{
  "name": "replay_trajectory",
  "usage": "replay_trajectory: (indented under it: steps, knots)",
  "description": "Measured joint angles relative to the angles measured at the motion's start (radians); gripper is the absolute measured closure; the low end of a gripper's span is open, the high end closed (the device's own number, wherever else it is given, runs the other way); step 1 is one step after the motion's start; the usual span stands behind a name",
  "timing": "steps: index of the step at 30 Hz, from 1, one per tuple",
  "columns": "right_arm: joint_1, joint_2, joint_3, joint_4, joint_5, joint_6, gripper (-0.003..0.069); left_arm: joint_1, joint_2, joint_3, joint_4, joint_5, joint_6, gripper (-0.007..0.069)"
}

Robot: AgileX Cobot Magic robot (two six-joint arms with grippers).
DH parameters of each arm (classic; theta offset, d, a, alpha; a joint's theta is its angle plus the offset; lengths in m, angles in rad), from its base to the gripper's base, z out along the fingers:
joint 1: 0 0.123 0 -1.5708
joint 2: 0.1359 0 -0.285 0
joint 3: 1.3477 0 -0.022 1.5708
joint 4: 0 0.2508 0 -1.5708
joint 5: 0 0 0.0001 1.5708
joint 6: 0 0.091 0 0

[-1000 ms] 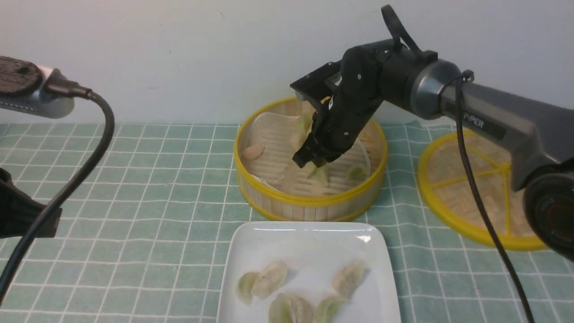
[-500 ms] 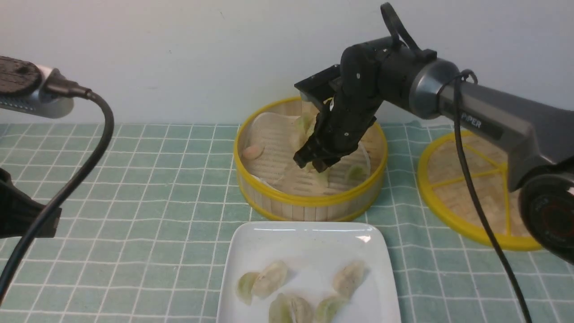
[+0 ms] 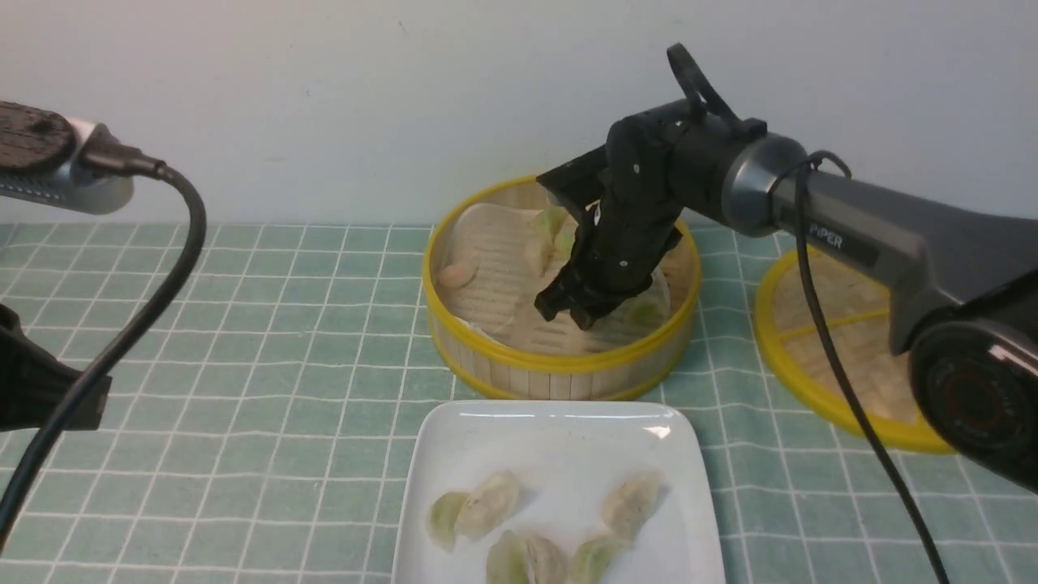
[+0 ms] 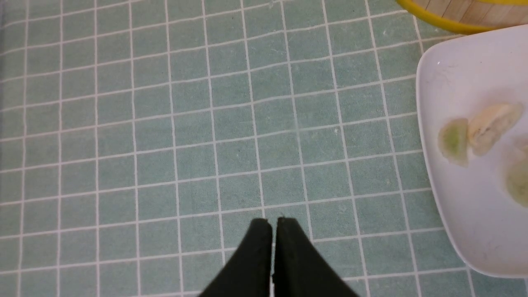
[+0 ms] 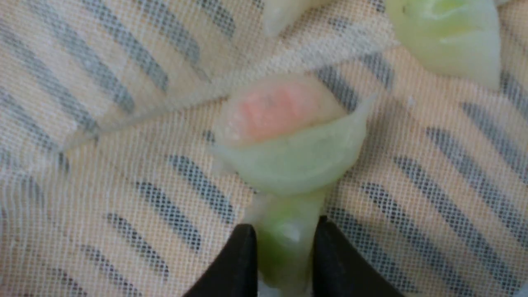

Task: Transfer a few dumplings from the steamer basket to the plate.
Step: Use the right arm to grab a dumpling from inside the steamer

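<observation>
1. Nearest to us lies the white square plate (image 3: 559, 430), on a green checked tablecloth (image 3: 284, 324). It carries a loose cluster of dumplings (image 3: 489, 503) – pale green and whitish – in its near half.
2. To the left of the plate, apart from it, the left gripper (image 4: 272, 225) hangs over bare cloth. In the left wrist view we see its fingers pressed together, with nothing between them.
3. Just behind the plate stands the steamer basket (image 3: 559, 369), round, with yellow rims and a slatted wall. The right arm reaches into it from the right.
4. Inside the basket, the right gripper (image 5: 284, 239) points down at the ribbed liner (image 5: 123, 144). Its two fingers pinch a pale green dumpling (image 5: 284, 231) by its sides. We cannot tell whether this dumpling is lifted or rests on the liner.
5. Just beyond the held piece, and touching it, lies a pink-filled dumpling (image 5: 288, 136). Another green dumpling (image 5: 445, 37) sits near it.
6. At the basket's left side a pinkish dumpling (image 3: 456, 274) lies alone, well apart from the gripper.
7. Right of the basket the flat yellow-rimmed lid (image 3: 819, 324) lies on the cloth, partly hidden by the arm.
8. Farthest back is a plain pale wall (image 3: 324, 97).
</observation>
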State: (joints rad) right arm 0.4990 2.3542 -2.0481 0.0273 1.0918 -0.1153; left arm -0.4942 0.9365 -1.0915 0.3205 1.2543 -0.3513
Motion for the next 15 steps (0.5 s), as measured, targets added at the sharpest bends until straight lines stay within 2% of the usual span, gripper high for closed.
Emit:
replay_trajectory:
  steps: [3,10,12,15]
  knots:
    - [0.000,-0.045,0.001,-0.027,0.059,0.002,0.0512,0.000,0.000,0.000,0.000,0.000,0.000,0.0631]
    - [0.000,-0.248,0.001,-0.008,0.143,0.000,0.0512,0.000,0.000,0.000,0.000,0.000,0.000,0.0631]
    - [0.000,-0.297,0.008,0.017,0.146,0.000,0.0512,0.000,0.000,0.000,0.000,0.000,0.000,0.0631]
    - [0.000,-0.409,0.086,0.126,0.148,-0.012,0.0512,0.000,0.000,0.000,0.001,0.000,0.000,0.0631]
